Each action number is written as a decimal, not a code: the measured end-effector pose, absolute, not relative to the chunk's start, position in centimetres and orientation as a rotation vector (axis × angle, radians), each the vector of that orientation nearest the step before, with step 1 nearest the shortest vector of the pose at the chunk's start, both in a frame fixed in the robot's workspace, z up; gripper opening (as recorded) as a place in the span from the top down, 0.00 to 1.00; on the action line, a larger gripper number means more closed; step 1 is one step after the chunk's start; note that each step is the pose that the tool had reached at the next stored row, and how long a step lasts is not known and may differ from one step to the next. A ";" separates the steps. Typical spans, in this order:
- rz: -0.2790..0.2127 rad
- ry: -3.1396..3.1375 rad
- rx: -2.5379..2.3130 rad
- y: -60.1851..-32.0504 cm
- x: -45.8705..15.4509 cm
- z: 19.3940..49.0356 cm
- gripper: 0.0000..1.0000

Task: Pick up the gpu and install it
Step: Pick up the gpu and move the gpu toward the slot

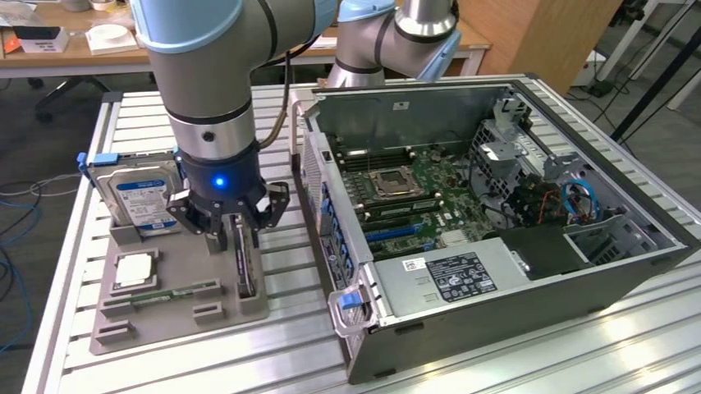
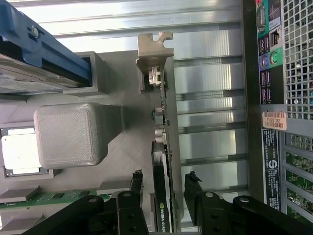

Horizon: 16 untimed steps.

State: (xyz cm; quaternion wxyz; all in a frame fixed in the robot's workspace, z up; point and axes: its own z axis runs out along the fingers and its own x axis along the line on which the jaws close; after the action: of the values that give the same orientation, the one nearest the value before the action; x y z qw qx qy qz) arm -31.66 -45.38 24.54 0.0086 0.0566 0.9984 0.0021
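Observation:
The gpu (image 1: 245,272) stands on edge in a slot of the grey parts tray (image 1: 164,318), left of the open computer case in the exterior view. It is a thin dark card (image 2: 164,147) with a silver bracket (image 2: 155,49) at its far end. My gripper (image 1: 240,238) has come down over the card's middle. In the wrist view the gripper (image 2: 165,180) is open. One black finger (image 2: 137,183) stands on each side of the card, the other finger (image 2: 192,182) across from it, with a small gap on both sides.
The open computer case (image 1: 613,271) with its motherboard (image 1: 411,193) lies on the exterior view's right. On the tray are a silver hard drive with blue label (image 1: 143,197), a CPU (image 1: 134,269) and a green memory stick (image 1: 170,293). A slatted aluminium table (image 1: 285,353) carries everything.

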 end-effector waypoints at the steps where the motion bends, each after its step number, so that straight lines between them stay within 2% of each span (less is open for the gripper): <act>1: 0.007 3.119 0.177 -45.4 -31.7 24.5 0.53; 16: 0.007 3.119 0.177 -45.4 -31.7 23.8 0.53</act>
State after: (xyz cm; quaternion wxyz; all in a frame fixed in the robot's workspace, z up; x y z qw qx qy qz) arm -31.66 -45.38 23.83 0.0087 0.0566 0.9984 0.0022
